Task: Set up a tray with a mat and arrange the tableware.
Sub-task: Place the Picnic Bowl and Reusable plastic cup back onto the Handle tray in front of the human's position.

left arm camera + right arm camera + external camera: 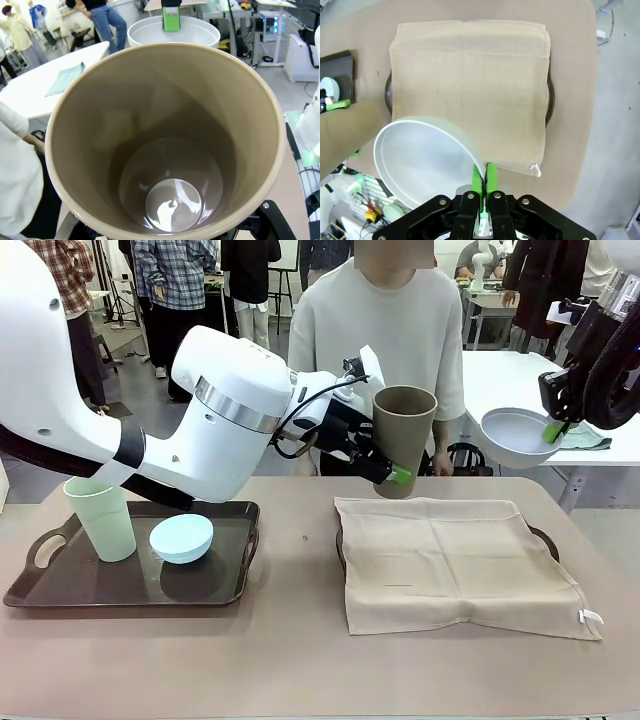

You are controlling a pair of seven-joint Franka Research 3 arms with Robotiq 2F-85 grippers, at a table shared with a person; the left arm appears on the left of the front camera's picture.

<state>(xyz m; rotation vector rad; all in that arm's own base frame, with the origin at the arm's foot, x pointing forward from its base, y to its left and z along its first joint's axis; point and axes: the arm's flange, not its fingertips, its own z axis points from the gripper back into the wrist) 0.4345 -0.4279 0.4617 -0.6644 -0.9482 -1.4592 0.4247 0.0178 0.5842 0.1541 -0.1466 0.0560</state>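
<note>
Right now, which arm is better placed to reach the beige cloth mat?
Probably right: left gripper holds the tall brown cup off the mat's near left corner; the right gripper's bluish-white round bowl hangs over the mat's near edge.

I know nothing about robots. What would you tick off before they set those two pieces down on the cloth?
1. Grip on the brown cup by the left gripper: ok, upright, off the table.
2. Grip on the white bowl by the right gripper: ok, rim pinched, bowl tilted.
3. The mat spread flat over its tray: ok.
4. Inside of the brown cup empty: ok.
5. The person back from the mat: ok.
</note>
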